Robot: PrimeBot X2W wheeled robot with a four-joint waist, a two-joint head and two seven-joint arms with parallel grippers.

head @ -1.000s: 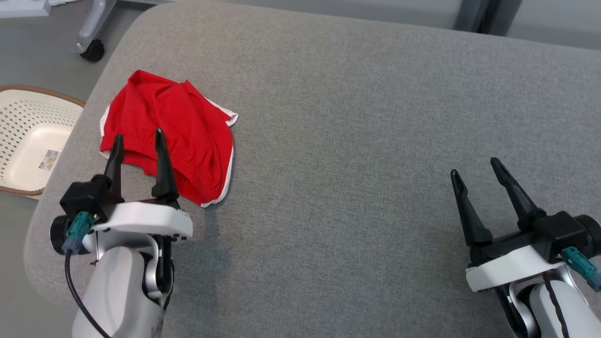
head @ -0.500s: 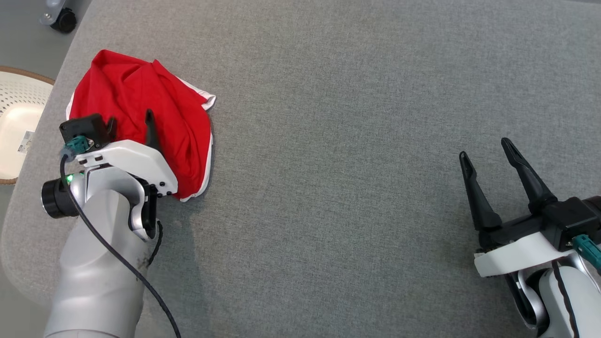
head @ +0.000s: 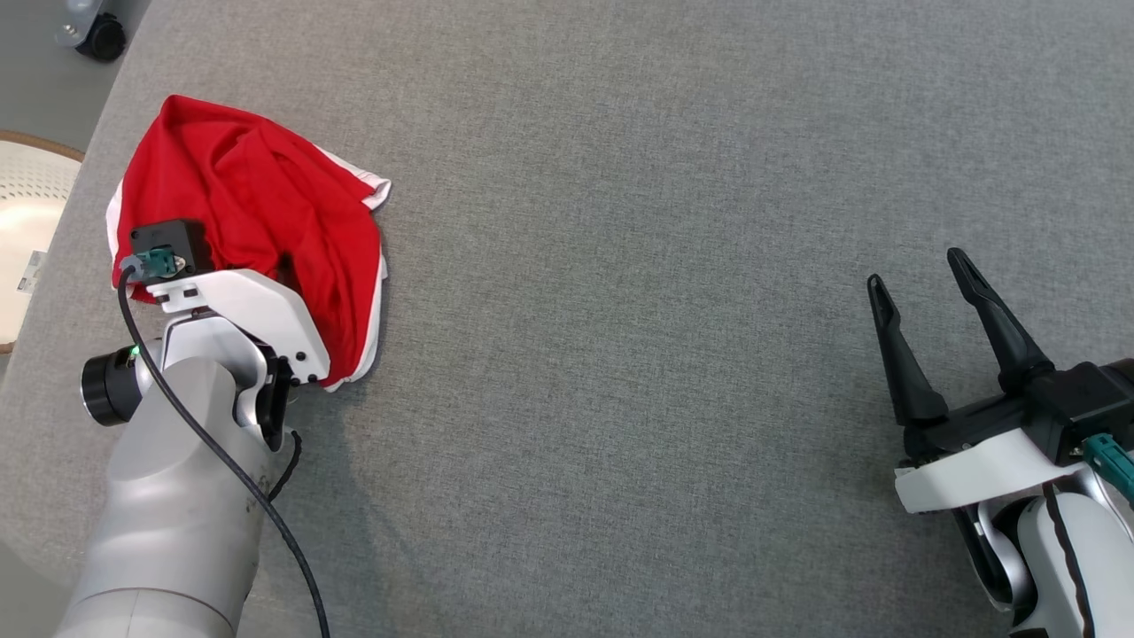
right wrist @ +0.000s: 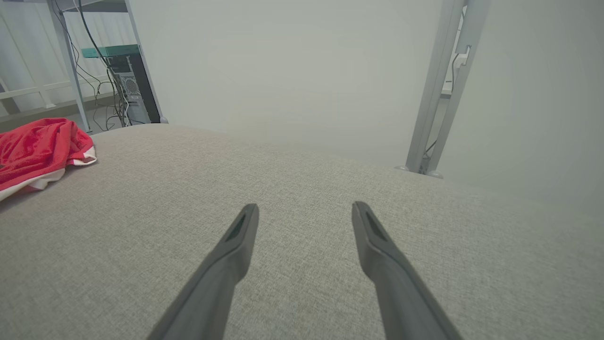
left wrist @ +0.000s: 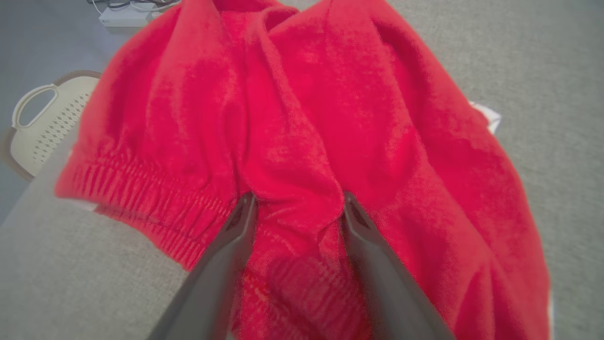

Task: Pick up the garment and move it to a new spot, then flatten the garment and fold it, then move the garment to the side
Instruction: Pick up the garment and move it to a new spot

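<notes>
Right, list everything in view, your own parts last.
shorts: one, red with white trim, crumpled at the cushion's far left.
cushion: one, grey fabric, under the shorts and both grippers.
basket: one, cream with holes and a brown rim, below the cushion's left edge.
caster: one, black, on the floor past the far left corner.
computer tower: one, dark, beyond the cushion in the right wrist view.
metal post: one, grey, behind the cushion.
left gripper: one, dark fingers, pressed into the shorts, jaws apart with a fold of cloth between them.
right gripper: one, dark fingers, open over bare cushion at the right.
</notes>
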